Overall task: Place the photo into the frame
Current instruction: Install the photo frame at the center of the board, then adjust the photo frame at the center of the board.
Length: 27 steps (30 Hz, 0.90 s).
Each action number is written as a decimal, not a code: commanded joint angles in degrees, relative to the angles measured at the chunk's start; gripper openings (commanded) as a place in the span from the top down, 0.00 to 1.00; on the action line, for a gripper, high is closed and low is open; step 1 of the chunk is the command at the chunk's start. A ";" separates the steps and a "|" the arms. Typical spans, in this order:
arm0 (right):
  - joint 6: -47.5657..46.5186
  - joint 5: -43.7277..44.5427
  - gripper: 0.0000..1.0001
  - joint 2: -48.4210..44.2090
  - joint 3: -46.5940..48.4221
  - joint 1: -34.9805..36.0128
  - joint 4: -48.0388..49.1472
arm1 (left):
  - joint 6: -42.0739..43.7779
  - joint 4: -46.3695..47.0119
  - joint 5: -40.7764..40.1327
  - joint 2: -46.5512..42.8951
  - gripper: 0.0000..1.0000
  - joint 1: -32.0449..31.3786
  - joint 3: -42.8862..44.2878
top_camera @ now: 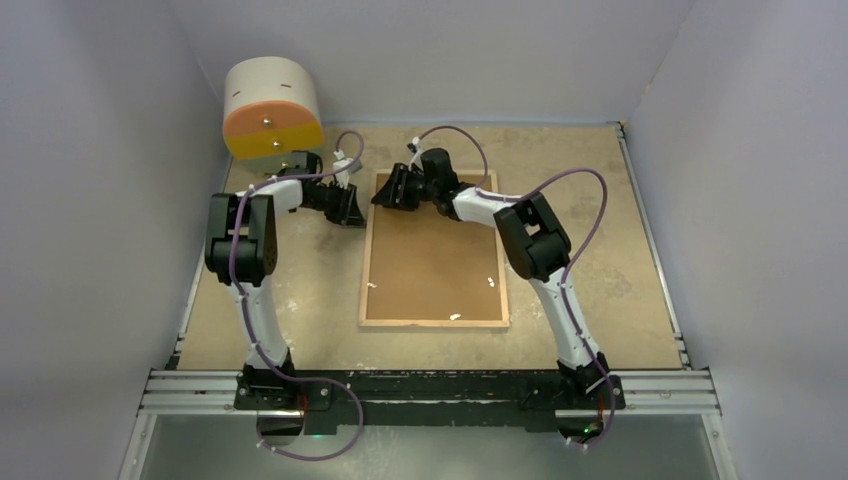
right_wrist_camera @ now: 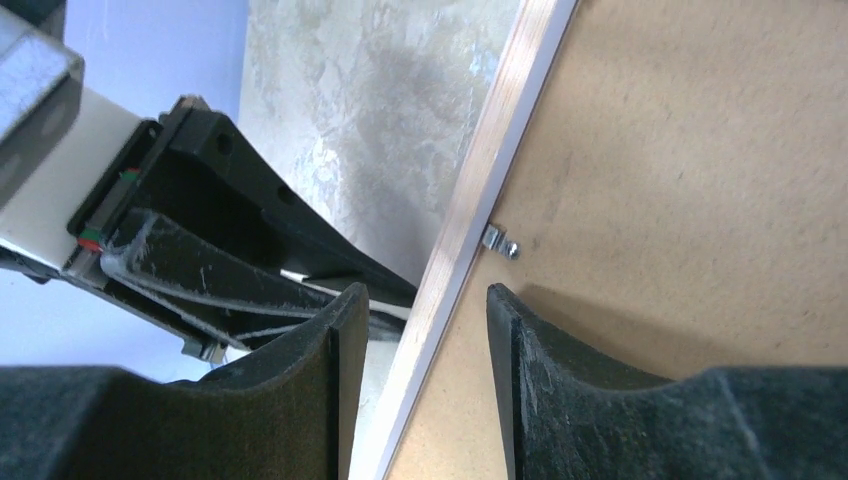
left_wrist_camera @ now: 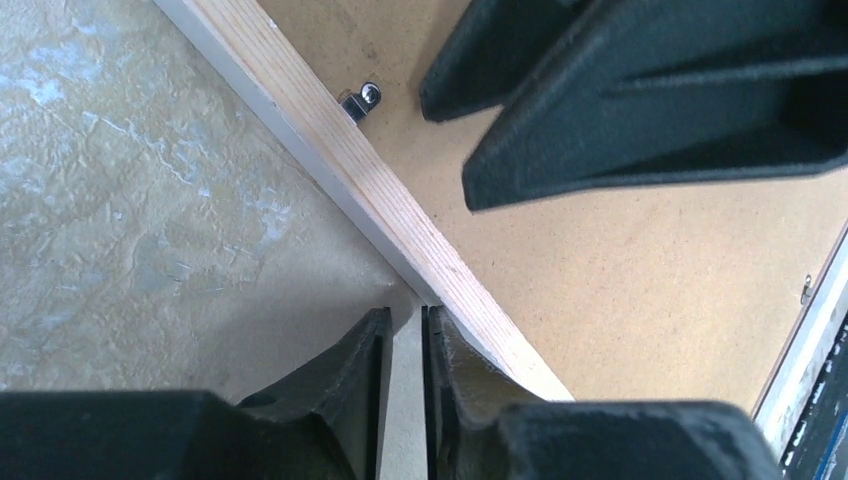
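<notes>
The table [top_camera: 600, 290] carries the frame [top_camera: 430, 322], which lies back side up at its centre with the long sides running from 12 to 6 o'clock. The brown backing board [top_camera: 430, 260] fills it. The photo I cannot see in any of the 3 views; whether it lies under the board cannot be told.

The step, as I judge it, is work on the small metal clip [right_wrist_camera: 500, 242] at the left rim, close to the frame's 11 o'clock corner. To do it well, 1 finger should push the clip only sideways, flat along the board, without pressing hard downward. The other gripper should keep the rim from sliding.

Both arms meet at that corner. The left arm [top_camera: 240, 240] bends inward from 9 o'clock, and the right arm [top_camera: 530, 235] stretches across the board from 3 o'clock. The right gripper [right_wrist_camera: 425, 300] is about half wide, with both fingers on the board's side of the rim, and holds nothing. The left gripper [left_wrist_camera: 405, 318] is narrow, only a thin slit, at the rim's outer edge. If it pinches something, I cannot tell.
</notes>
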 commanded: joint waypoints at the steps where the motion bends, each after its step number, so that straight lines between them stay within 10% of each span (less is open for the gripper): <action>1: -2.01 -0.12 0.50 1.54 5.56 -0.67 -2.53 | 0.87 -1.69 2.06 -2.13 0.76 -0.42 0.06; 27: -4.29 3.85 0.51 -0.64 3.33 -7.00 -4.91 | 3.86 -2.91 5.30 -3.90 0.76 -1.13 -4.81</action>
